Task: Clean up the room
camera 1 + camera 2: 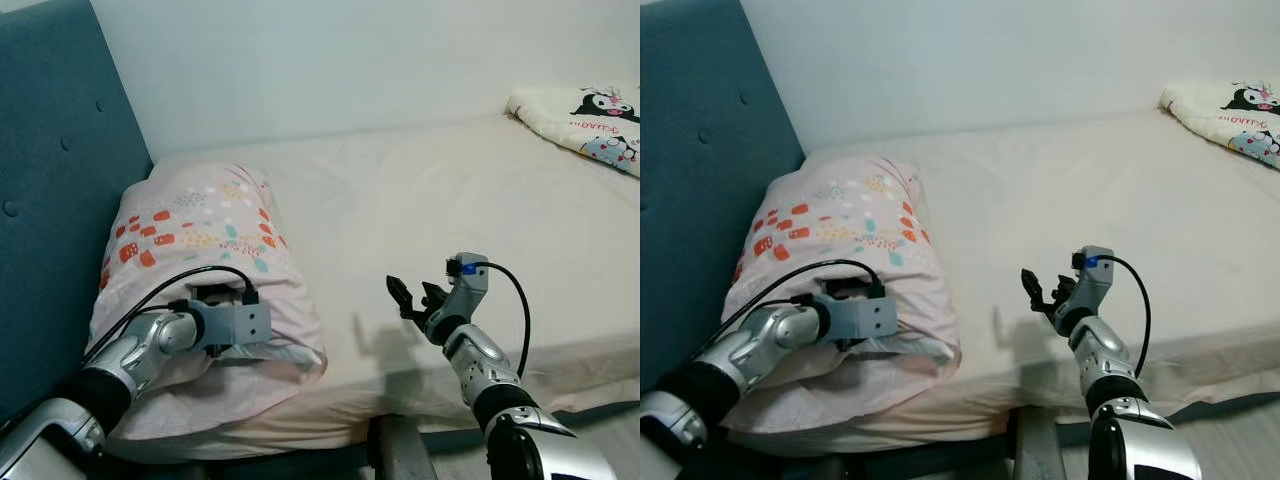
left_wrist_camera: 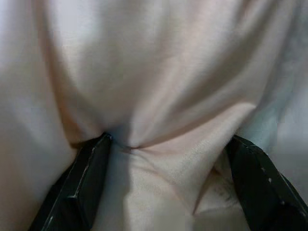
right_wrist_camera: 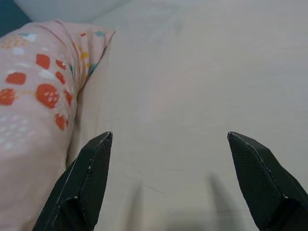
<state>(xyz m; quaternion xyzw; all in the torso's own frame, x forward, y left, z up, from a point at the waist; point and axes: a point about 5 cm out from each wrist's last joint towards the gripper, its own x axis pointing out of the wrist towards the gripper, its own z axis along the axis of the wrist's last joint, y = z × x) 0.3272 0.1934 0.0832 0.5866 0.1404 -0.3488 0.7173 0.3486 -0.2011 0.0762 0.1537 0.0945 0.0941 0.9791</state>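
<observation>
Pillow [image 1: 205, 250], lower left: left gripper [image 2: 163, 159] spread, pressing fabric; close squarely; right gripper [image 1: 412, 296] open, idle.

Both arms are silver metal with black bands at the joints, rounded and glossy near the pillow [image 1: 200, 260]. The left wrist carries a grey boxy block with small dark screws and a looping black cable. The right wrist block bears a blue mark and its own black cable. The right gripper [image 1: 415, 297] has long black pointed fingers [image 3: 86, 183], faintly scuffed.
</observation>
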